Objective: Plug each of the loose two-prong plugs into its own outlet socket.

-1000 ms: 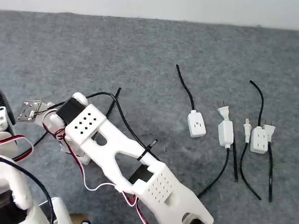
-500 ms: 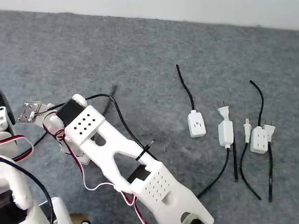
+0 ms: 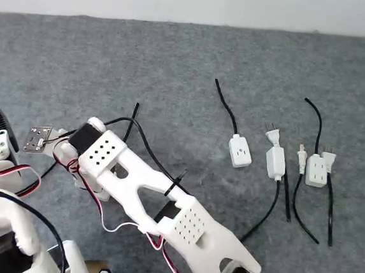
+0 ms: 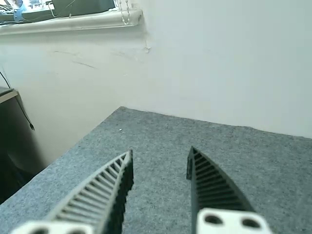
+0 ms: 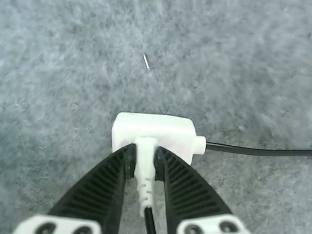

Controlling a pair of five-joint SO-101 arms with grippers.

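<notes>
Pressure should run straight along the plug (image 5: 145, 168), which the right gripper (image 5: 145, 152) clamps against the face of an outlet block (image 5: 153, 130) on the grey mat (image 5: 243, 58). Any sideways twist would likely skid the loose block.

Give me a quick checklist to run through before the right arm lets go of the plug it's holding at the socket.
1. Grip: right gripper shut on the plug, ok.
2. Contact: plug body touches the white socket, ok.
3. Fully seated: cannot tell, the joint is hidden.
4. Other arm: left gripper open and empty, ok.
5. All sockets filled: not ok, the spare socket shows bare slots.
</notes>
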